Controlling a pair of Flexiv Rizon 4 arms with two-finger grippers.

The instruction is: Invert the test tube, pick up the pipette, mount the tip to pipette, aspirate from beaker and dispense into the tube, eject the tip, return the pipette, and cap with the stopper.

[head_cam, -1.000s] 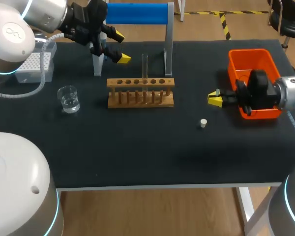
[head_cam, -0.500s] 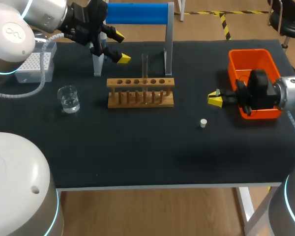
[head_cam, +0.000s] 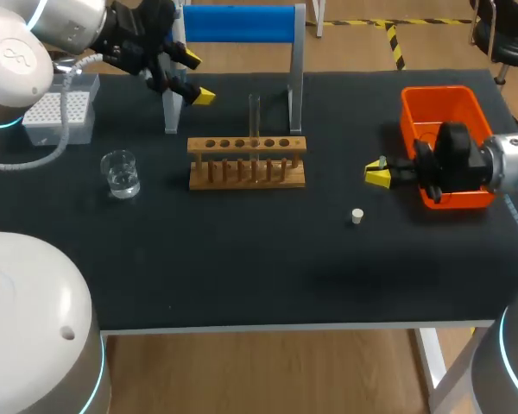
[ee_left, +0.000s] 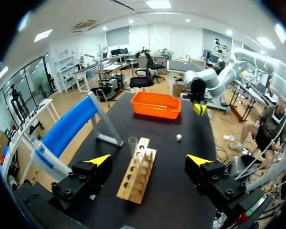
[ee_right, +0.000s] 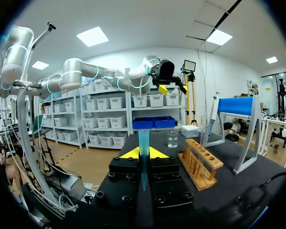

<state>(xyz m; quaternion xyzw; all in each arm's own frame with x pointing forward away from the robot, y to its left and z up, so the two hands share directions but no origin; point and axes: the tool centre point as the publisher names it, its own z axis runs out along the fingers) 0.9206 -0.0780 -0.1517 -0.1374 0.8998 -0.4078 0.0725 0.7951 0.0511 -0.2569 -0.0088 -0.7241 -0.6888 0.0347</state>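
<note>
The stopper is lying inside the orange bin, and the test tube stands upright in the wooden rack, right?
No. The head view shows the stopper on the black table, outside the orange bin. The test tube does stand upright in the wooden rack.

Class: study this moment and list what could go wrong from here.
1. The open left hand sits beside the pipette, not around it; closing could knock it off the stand.
2. The tube stands tall in the rack nearby; a sweep might strike it.
3. The tip in the right hand may slip.
</note>
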